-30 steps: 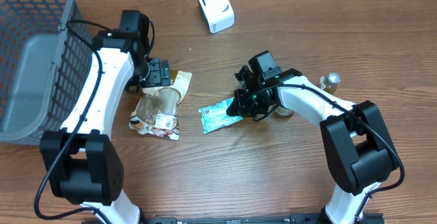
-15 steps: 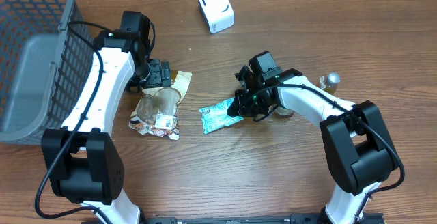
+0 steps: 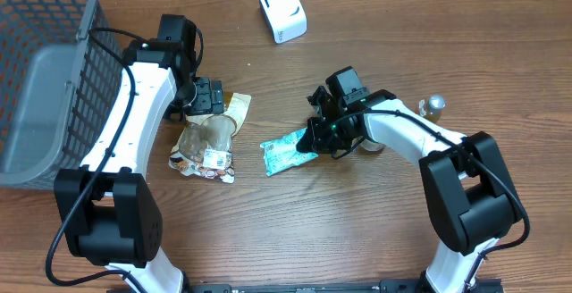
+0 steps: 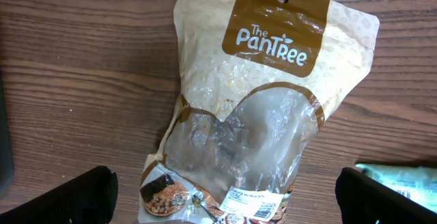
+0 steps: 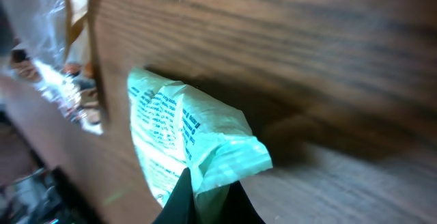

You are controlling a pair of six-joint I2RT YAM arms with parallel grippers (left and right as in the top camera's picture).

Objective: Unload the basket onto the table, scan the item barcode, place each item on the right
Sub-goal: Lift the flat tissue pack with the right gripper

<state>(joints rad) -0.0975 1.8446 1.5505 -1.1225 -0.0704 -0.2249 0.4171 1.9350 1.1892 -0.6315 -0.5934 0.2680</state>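
A small green packet (image 3: 284, 153) lies on the wooden table at the centre, and my right gripper (image 3: 315, 141) is shut on its right-hand edge. In the right wrist view the crumpled end of the green packet (image 5: 179, 136) is pinched between the dark fingertips of the right gripper (image 5: 208, 198). My left gripper (image 3: 207, 96) hangs open over a tan and clear snack pouch (image 3: 209, 138). From the left wrist, the snack pouch (image 4: 259, 115) lies flat with its printed label near the bottom, apart from the left gripper (image 4: 229, 203). A white scanner (image 3: 282, 11) stands at the back.
A grey mesh basket (image 3: 45, 70) fills the far left. A small bottle (image 3: 433, 105) stands just behind the right arm. The green packet's edge (image 4: 403, 176) shows at the lower right of the left wrist view, and the pouch (image 5: 54, 80) at the right wrist view's left edge.
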